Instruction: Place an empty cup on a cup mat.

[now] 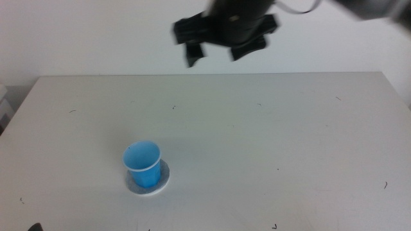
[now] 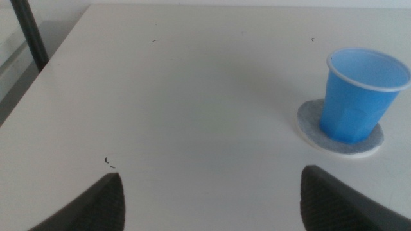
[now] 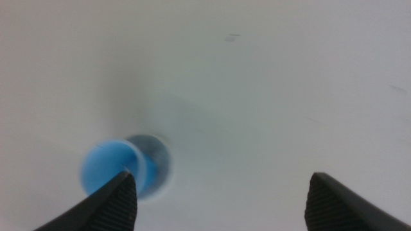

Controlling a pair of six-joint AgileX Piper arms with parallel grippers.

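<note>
My right pincer [image 1: 218, 54] hangs high up over the far side of the table [image 1: 289, 141], and it looks a bit blurry from the middle camera. Its two dark jaws are spread wide apart, and there is nothing between them. It is well away from the cup [image 1: 144, 164].

The cup is small and bright blue, with a pale rim. It stands upright on the cup mat [image 1: 149, 181], near the front of the table and toward the left side. The cup mat is a flat round grey disc with a thin white edge. A little of the mat peeks out around the bottom of the cup. I can see into the cup from above, and it looks blue inside with nothing in it.

From my right wrist camera, the cup [image 3: 106, 168] and the cup mat [image 3: 154, 160] show far below me (all fuzzy, like a smear).

My left pincer [image 2: 212, 202] waits low down by the near edge of the table. Its jaws are wide apart too and hold nothing. From there the cup [image 2: 356, 96] stands near, off to one side, sitting on the cup mat [image 2: 311, 122].

The table is white with a few tiny dark marks on it.
</note>
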